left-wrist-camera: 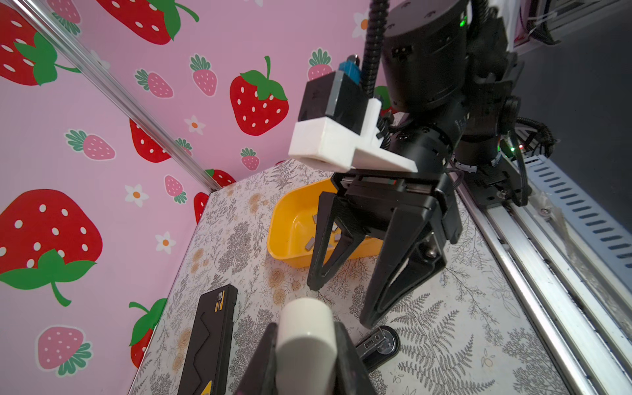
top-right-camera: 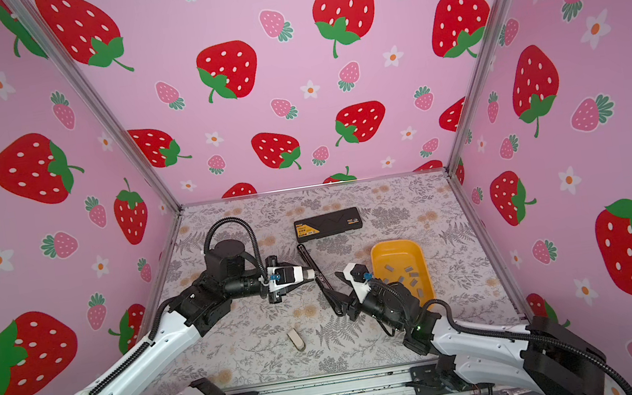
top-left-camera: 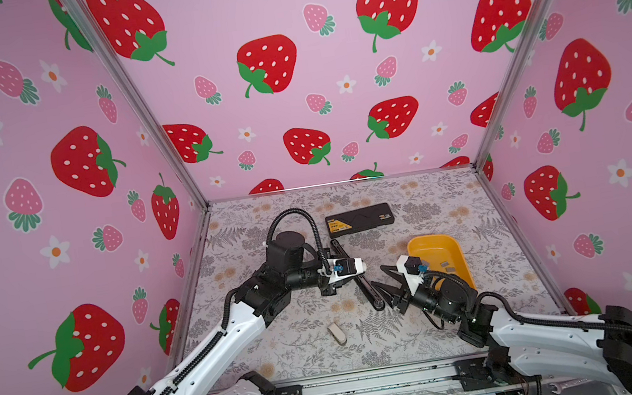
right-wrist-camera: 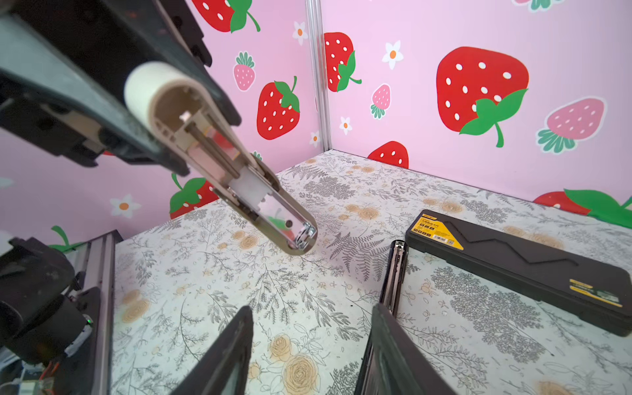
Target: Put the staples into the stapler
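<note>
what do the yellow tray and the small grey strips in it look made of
The tray: likely moulded plastic, smooth and slightly glossy, judging by its uniform yellow colour, rounded corners and soft highlights. The staples: probably metal, dull grey with a faint sheen; too small to be sure.

Front tabletop [top-left-camera: 285, 349]: open, one small cream piece [top-left-camera: 336, 333]. Rear: black box [top-left-camera: 359, 219]. Middle: black stapler [top-left-camera: 366, 289] beside my spread right hand [top-left-camera: 379, 277]; cream stapler part [right-wrist-camera: 143, 82] gripped in my left hand [left-wrist-camera: 306, 326] overhangs. Right: yellow tray [top-left-camera: 435, 251].
</note>
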Available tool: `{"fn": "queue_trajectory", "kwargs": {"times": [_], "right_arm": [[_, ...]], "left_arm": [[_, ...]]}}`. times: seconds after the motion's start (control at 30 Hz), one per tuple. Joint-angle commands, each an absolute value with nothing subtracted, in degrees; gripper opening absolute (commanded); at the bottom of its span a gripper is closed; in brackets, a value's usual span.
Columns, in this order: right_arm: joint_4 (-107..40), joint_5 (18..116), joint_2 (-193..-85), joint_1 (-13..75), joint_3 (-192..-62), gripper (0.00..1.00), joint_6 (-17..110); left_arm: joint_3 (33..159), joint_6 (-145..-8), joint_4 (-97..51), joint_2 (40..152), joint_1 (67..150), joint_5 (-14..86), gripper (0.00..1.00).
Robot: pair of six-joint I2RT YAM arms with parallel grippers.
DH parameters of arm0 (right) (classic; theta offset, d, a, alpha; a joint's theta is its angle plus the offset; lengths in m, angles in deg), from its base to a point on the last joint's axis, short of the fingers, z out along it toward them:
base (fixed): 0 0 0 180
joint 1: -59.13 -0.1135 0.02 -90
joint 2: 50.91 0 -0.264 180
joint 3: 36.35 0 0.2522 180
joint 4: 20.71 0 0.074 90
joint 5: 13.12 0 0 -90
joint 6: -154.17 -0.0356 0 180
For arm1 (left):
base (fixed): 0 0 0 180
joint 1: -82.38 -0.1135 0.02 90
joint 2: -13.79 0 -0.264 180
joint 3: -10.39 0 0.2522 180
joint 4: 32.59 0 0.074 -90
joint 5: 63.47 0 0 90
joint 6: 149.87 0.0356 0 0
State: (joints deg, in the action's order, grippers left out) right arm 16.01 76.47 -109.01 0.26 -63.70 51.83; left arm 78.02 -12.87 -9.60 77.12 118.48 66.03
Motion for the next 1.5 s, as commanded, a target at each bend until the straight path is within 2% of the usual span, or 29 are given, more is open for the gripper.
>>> {"fn": "queue_trajectory", "kwargs": {"times": [0.0,0.27,0.57,0.83,1.13,1.47], "right_arm": [[22.1,74.1,-110.2,-0.1,-63.4,0.57,57.0],[21.6,72.4,-111.8,-1.8,-64.7,0.59,59.6],[18.9,67.1,-114.5,-4.3,-67.9,0.66,61.0],[18.3,66.1,-115.7,-5.4,-68.9,0.67,61.6],[16.4,75.2,-113.3,-5.5,-67.2,0.75,60.8],[17.0,70.1,-113.2,-5.5,-67.2,0.84,61.4]], "left_arm": [[78.8,-9.3,-6.8,76.3,118.2,69.9,0.0],[84.6,-1.0,7.2,81.6,120.6,76.2,0.0],[84.8,-1.1,7.7,82.7,123.9,75.8,0.0],[84.7,-0.9,7.8,82.5,124.4,75.2,0.0],[84.3,-1.2,6.5,81.0,118.5,76.8,0.0],[84.0,-1.0,6.2,81.3,118.6,77.2,0.0]]}}
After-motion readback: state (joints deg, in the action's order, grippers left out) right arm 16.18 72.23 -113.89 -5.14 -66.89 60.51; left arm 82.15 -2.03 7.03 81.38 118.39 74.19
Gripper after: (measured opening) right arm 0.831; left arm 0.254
